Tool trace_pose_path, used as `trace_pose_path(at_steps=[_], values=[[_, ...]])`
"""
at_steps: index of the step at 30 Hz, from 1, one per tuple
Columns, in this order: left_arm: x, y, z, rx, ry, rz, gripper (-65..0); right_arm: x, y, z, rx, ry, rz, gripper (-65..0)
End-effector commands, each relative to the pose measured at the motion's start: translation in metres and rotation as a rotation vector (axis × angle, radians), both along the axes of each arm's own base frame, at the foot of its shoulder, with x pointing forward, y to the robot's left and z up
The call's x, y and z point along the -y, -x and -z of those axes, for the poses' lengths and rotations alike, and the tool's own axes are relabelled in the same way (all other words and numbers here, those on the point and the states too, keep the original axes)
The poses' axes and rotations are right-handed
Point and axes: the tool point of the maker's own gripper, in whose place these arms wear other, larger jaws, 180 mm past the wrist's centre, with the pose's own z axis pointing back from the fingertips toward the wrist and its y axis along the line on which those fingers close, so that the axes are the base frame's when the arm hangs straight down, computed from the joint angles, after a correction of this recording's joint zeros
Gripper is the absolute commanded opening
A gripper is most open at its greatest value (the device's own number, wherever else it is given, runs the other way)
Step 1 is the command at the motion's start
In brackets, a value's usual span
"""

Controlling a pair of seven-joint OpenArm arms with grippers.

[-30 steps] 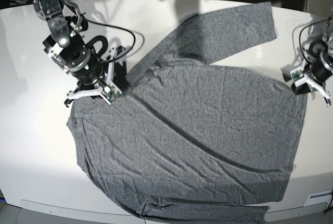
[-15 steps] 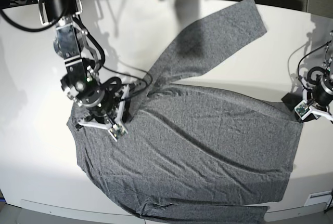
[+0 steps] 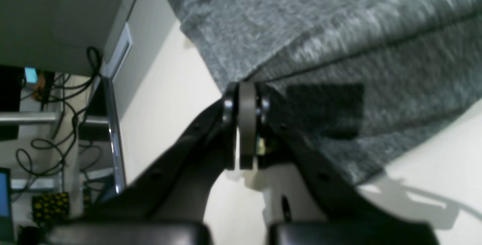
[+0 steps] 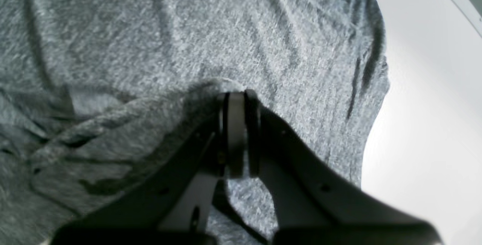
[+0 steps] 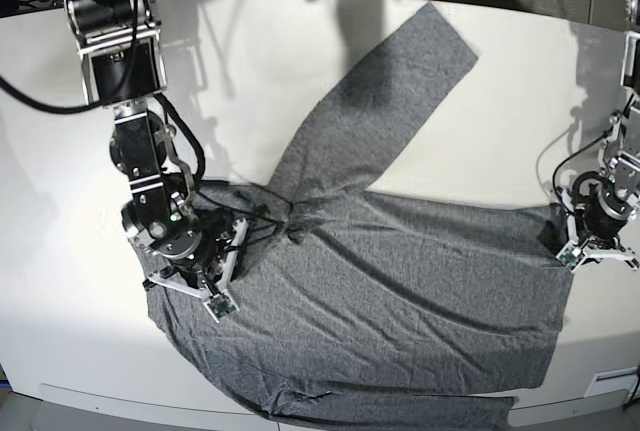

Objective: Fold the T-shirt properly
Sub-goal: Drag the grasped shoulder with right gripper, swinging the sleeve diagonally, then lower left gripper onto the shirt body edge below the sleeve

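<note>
Right arm: my right gripper (image 5: 190, 286) hangs at centre left of the base view, jaws pinching a fold of the shirt (image 5: 400, 301).
Left arm: my left gripper (image 5: 597, 243) sits at the right edge, jaws pressed together on the shirt's corner.
Shirt: spread across the table (image 5: 300, 81), one sleeve (image 5: 385, 101) angled to upper right.
Surroundings: cables (image 3: 56, 98) beyond the table edge.

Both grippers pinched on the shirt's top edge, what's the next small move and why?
Probably carry both grippers on toward the near table edge together, laying the top edge over the body. The right gripper and left gripper are each shut on an edge of the T-shirt, whose top edge is already folded partway down, with the sleeve trailing behind on the table.
</note>
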Motion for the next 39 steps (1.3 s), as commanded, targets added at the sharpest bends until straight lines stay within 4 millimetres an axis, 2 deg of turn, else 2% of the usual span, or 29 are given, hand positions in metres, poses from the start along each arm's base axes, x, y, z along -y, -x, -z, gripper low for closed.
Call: trace_pose_path(at_steps=[1, 7, 11, 17, 26, 35, 39], values=[[-0.008, -0.015, -0.024, 0.066, -0.001, -0.012, -65.0, 0.004, -0.016, -0.023, 0.067, -0.010, 0.015, -65.0], [-0.010, -0.017, -0.019, 0.060, 0.014, -0.022, -65.0, 0.021, -0.022, -0.027, 0.087, -0.021, 0.094, -65.0], [-0.013, -0.021, -0.025, 0.104, -0.002, -0.045, -65.0, 0.042, -0.025, -0.032, 0.104, -0.033, 0.182, -65.0], [-0.018, -0.021, -0.026, 0.112, -0.017, -0.069, -65.0, 0.062, -0.023, -0.034, 0.095, -0.046, 0.249, -65.0], [-0.012, -0.022, -0.025, 0.116, -0.005, -0.057, -65.0, 0.060, -0.025, -0.036, 0.106, -0.061, 0.244, -65.0], [0.026, -0.029, -0.026, 0.162, 0.073, 0.011, -65.0, 0.057, -0.028, -0.040, 0.142, -0.074, 0.230, -65.0], [0.034, -0.030, -0.024, 0.162, 0.088, 0.016, -65.0, 0.059, -0.029, -0.027, 0.139, -0.088, 0.228, -65.0]])
